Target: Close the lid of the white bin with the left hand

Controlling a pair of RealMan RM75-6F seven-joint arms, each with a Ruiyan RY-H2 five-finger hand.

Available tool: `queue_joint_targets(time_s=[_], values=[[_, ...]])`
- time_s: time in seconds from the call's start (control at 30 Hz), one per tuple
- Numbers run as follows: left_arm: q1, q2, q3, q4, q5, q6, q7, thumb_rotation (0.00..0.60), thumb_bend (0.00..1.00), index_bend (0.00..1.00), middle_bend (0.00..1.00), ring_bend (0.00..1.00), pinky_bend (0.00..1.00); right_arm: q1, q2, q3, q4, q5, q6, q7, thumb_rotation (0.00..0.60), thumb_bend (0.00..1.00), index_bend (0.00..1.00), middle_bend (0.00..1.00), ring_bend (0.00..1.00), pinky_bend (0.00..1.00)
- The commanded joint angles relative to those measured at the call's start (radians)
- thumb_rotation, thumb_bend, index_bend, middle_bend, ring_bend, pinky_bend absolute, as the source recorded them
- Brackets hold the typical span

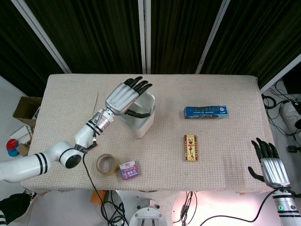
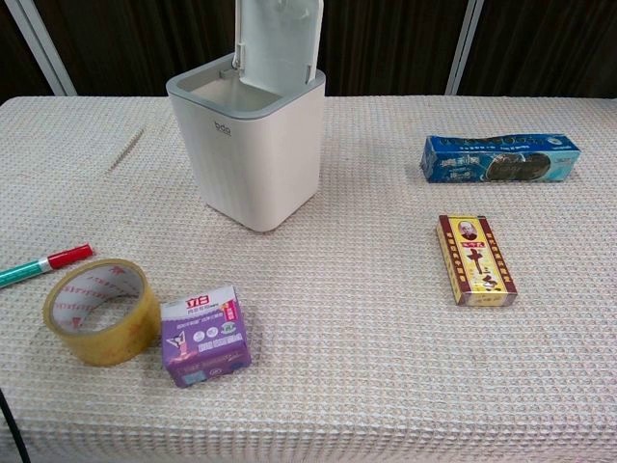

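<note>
The white bin (image 1: pixel 140 123) stands left of the table's middle, with a grey rim (image 2: pixel 207 95). In the chest view its lid (image 2: pixel 280 43) stands upright at the bin's far side, leaving the top open. My left hand (image 1: pixel 124 96) hovers flat over the bin in the head view, its dark fingertips (image 1: pixel 141 84) stretched toward the far edge, hiding most of the lid. Whether it touches the lid I cannot tell. It holds nothing. My right hand (image 1: pixel 270 164) hovers near the front right corner, fingers apart and empty. Neither hand shows in the chest view.
A blue biscuit pack (image 2: pixel 501 157) lies right of the bin, a red and yellow box (image 2: pixel 476 258) nearer the front. Front left are a tape roll (image 2: pixel 99 311), a small purple box (image 2: pixel 204 334) and a red-capped marker (image 2: pixel 43 264).
</note>
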Motion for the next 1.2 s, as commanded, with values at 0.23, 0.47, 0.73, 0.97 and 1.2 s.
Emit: queue_joint_targets(time_s=[0.23, 0.47, 0.73, 0.97, 1.2], values=[[-0.018, -0.006, 0.027, 0.004, -0.012, 0.023, 0.005, 0.0, 0.06, 0.1, 0.12, 0.05, 0.21, 0.0, -0.002, 0.001, 0.012, 0.002, -0.001, 0.01, 0.6, 0.23, 0.0, 0.0, 0.0, 0.0], [-0.031, 0.001, 0.045, -0.004, -0.01, 0.038, 0.027, 0.0, 0.06, 0.1, 0.12, 0.05, 0.21, -0.003, -0.008, 0.006, 0.018, 0.009, 0.005, 0.007, 0.6, 0.23, 0.0, 0.0, 0.0, 0.0], [-0.055, -0.012, 0.082, -0.011, -0.005, 0.065, 0.143, 0.0, 0.06, 0.1, 0.15, 0.05, 0.21, -0.003, -0.014, 0.006, 0.026, 0.016, -0.004, 0.008, 0.6, 0.23, 0.0, 0.0, 0.0, 0.0], [-0.07, -0.002, 0.097, -0.045, -0.045, 0.064, 0.21, 0.0, 0.06, 0.11, 0.24, 0.05, 0.21, -0.001, -0.011, 0.01, 0.025, 0.023, -0.009, 0.009, 0.6, 0.23, 0.0, 0.0, 0.0, 0.0], [-0.059, 0.029, 0.123, -0.095, -0.051, 0.087, 0.246, 0.0, 0.06, 0.11, 0.29, 0.05, 0.21, -0.004, -0.017, 0.007, 0.036, 0.022, -0.007, 0.017, 0.6, 0.23, 0.0, 0.0, 0.0, 0.0]])
